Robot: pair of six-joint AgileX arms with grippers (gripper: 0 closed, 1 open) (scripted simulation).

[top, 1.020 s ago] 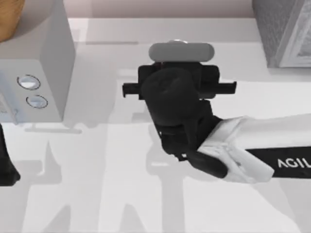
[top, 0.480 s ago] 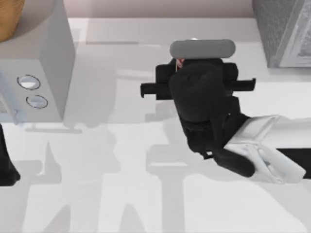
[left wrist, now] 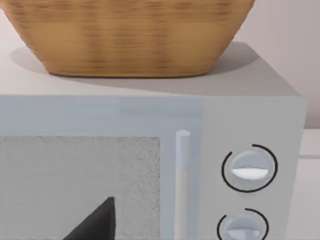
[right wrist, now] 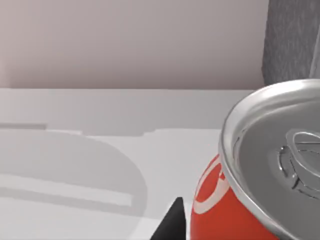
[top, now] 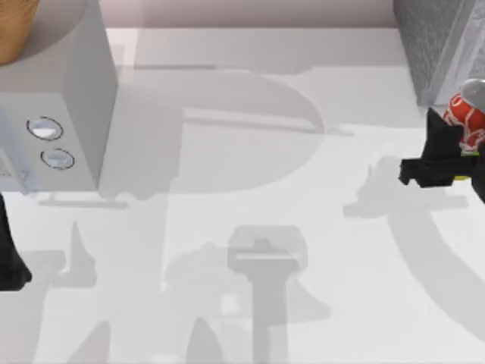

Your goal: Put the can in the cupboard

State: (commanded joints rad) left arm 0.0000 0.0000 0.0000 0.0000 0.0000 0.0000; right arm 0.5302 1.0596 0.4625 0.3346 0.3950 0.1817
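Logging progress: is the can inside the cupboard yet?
No. In the top view the can is held in the right gripper beside the cupboard, at the table's right edge, still outside it.

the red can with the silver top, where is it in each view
Top view: the red can with a silver top sits at the right edge, in the right gripper, beside the grey cupboard.
Right wrist view: the can is close up, the cupboard behind it.
Shared landmark: the cupboard.
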